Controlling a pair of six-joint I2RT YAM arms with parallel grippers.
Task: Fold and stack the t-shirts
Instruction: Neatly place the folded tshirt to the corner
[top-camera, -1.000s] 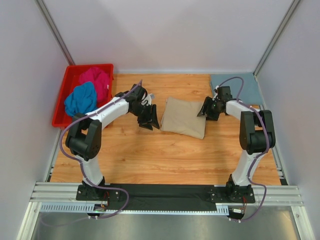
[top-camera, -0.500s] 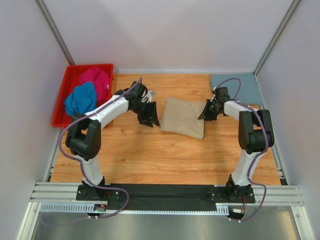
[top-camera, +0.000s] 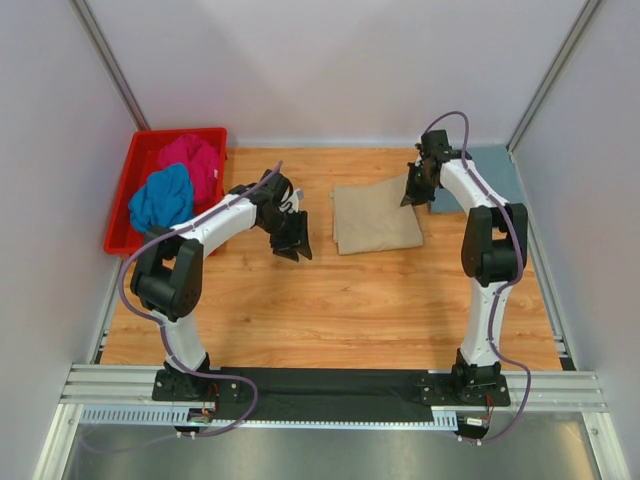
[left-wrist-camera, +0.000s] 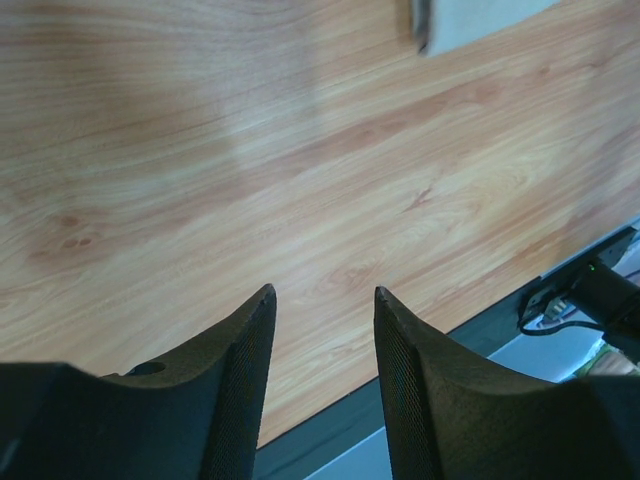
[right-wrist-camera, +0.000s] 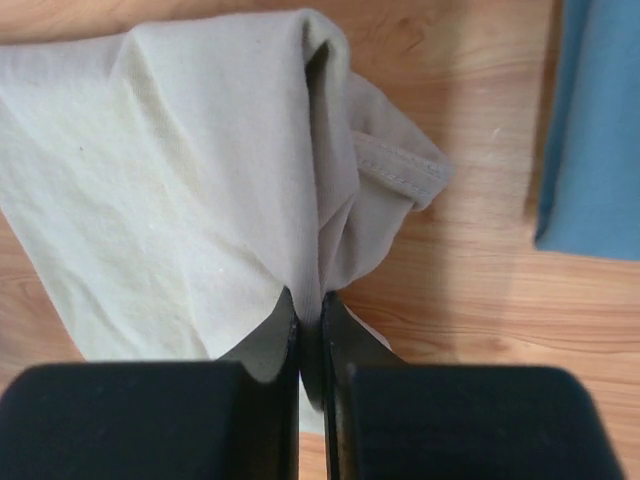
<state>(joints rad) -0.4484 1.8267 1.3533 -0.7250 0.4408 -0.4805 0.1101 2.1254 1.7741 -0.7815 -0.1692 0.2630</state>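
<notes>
While the right hand (right-wrist-camera: 310, 298) pinches one beige t-shirt (top-camera: 375, 220), the left hand (left-wrist-camera: 322, 292) gapes empty.

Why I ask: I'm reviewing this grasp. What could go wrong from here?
1. The right gripper is shut on only a thin ridge of the beige shirt near its edge; lifting may pull one layer and open the fold.
2. The left gripper hangs open over bare table, so the shirt's other side is unsupported and could drag or bunch.
3. A loose hem sticks out beside the grip and may catch or land crooked.
</notes>
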